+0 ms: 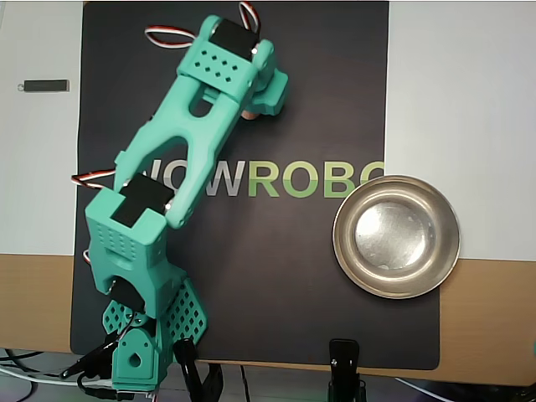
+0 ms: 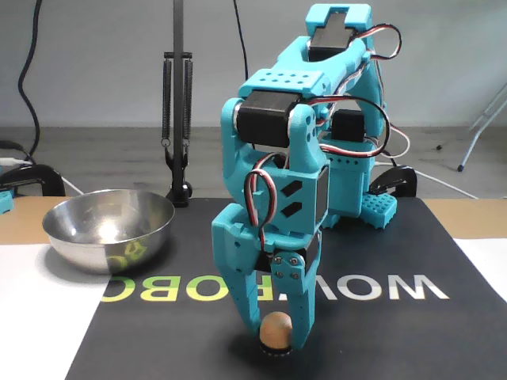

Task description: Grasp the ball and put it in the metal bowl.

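Note:
The ball (image 2: 276, 328), a small tan sphere, rests on a little black ring on the dark mat near the front edge of the fixed view. My teal gripper (image 2: 277, 339) points straight down over it, one finger pressed to each side, shut on the ball. In the overhead view the wrist (image 1: 251, 75) covers the gripper and nearly all of the ball. The metal bowl (image 2: 111, 237) stands empty at the left of the fixed view. In the overhead view this bowl (image 1: 338, 236) sits at the mat's right edge, well away from the gripper.
A black mat (image 1: 276, 276) printed with a logo covers the table's middle. The arm's base (image 1: 138, 352) is clamped at the far edge in the fixed view. A black clamp (image 1: 343, 368) and a small dark stick (image 1: 43, 85) lie off the mat. A spring-arm pole (image 2: 177, 119) rises behind the bowl.

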Robot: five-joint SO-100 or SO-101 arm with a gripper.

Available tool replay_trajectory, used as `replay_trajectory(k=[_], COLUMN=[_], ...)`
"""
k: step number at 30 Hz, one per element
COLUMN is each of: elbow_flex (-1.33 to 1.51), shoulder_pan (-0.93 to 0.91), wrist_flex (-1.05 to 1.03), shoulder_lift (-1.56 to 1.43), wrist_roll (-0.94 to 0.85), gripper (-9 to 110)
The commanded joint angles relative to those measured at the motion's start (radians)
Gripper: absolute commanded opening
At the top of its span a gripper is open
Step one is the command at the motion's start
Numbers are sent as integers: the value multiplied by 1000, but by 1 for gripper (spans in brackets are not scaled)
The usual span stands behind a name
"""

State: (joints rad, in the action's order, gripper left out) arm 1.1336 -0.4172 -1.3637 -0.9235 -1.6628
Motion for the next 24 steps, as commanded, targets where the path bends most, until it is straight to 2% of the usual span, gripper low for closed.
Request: replay_trajectory(k=[1, 12, 24], elbow_flex=[-31, -32, -31], shoulder_pan=[-2, 0, -11], wrist_flex=[-8, -67, -109], shoulder_lift=[-5, -17, -98], wrist_roll=[5, 5, 5], gripper=[49, 33, 34])
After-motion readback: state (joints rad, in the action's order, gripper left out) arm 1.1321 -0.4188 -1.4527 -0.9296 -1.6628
